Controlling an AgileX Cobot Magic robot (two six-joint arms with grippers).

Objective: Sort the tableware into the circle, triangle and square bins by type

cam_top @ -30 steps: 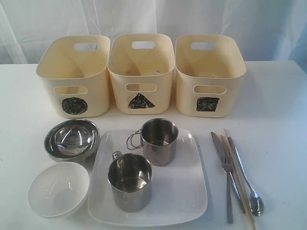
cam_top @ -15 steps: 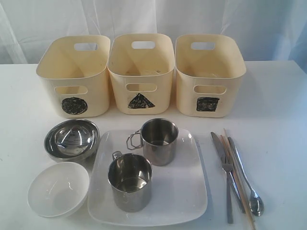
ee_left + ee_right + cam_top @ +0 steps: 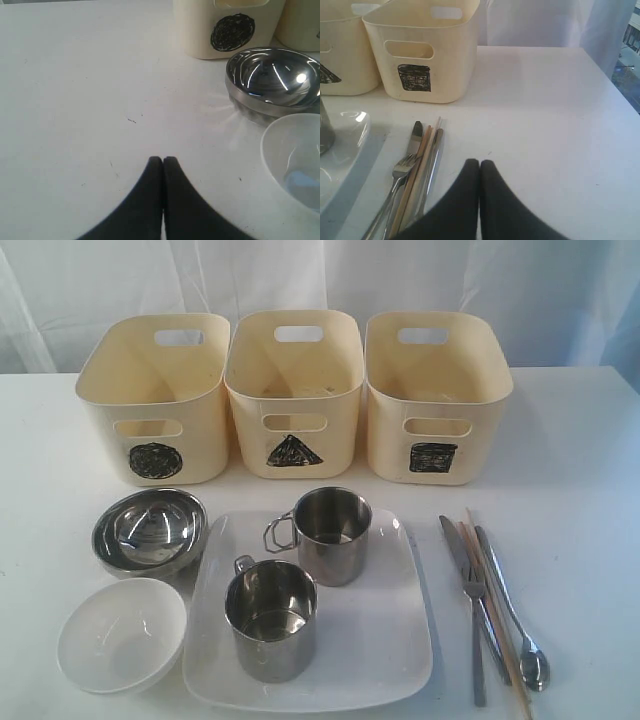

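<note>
While my left claw [image 3: 162,160] and right claw [image 3: 480,162] sat closed on nothing over the bench [image 3: 580,440], sorting had not begun: bins [image 3: 292,390] stood at twelve o'clock, steel bowl [image 3: 150,530] and white bowl [image 3: 122,633] at nine, both mugs [image 3: 333,535] on the square plate [image 3: 380,640] at six, cutlery [image 3: 480,590] with chopsticks [image 3: 497,615] at three. Next, I judged, one claw must open above a piece.

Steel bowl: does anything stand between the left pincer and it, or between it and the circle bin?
Nothing visible does. In the left wrist view only bare table lies between the shut left pincer and the steel bowl; the small white bowl sits beside that path. The circle bin stands right behind the steel bowl.
</note>
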